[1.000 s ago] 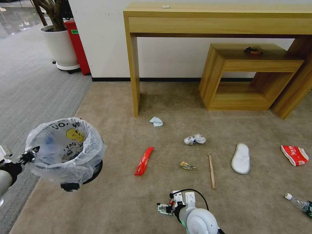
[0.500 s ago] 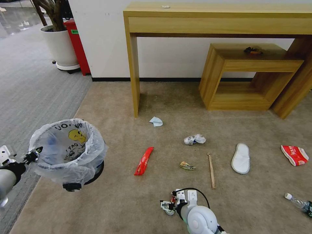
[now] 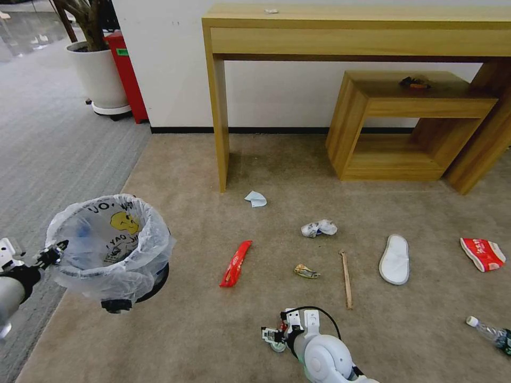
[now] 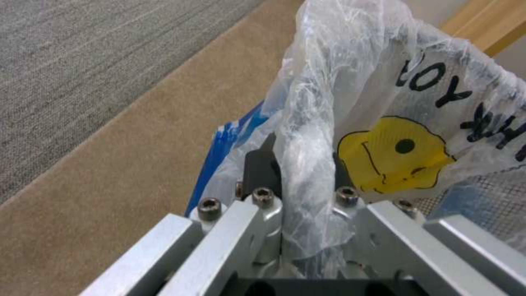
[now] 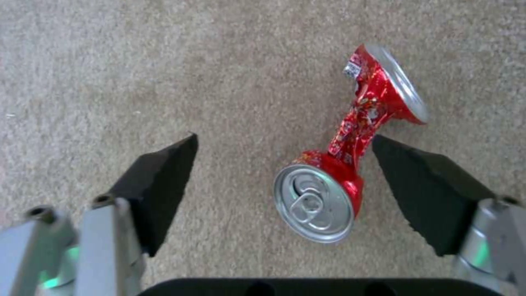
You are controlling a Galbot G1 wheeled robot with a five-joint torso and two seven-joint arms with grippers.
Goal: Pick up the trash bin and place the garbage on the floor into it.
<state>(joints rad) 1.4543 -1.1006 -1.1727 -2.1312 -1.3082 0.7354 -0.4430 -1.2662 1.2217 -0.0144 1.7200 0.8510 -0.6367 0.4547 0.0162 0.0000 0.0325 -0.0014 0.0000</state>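
My left gripper (image 3: 51,255) is shut on the rim of the trash bin (image 3: 109,250), which hangs above the floor (image 3: 186,324) at the left. The left wrist view shows the bin's bag (image 4: 384,123) pinched in that gripper (image 4: 301,168). Low at the centre, my right gripper (image 3: 279,336) stands open over a crushed red can (image 3: 277,347). The can (image 5: 342,164) lies between its black fingers (image 5: 164,181), apart from them, in the right gripper (image 5: 285,139). Garbage lies beyond: a red wrapper (image 3: 235,263), crumpled paper (image 3: 318,228), a stick (image 3: 346,279), a slipper (image 3: 395,259), a red packet (image 3: 483,254) and a bottle (image 3: 489,332).
A wooden console table (image 3: 346,32) and a low wooden shelf (image 3: 404,106) stand against the far wall. A white plant pot (image 3: 98,74) and a red box (image 3: 125,69) are at the back left. Grey ribbed carpet (image 3: 42,149) borders the beige carpet on the left.
The right arm has shifted slightly right and down, and the can's end now shows under its gripper. The bin dipped a little in the left gripper.
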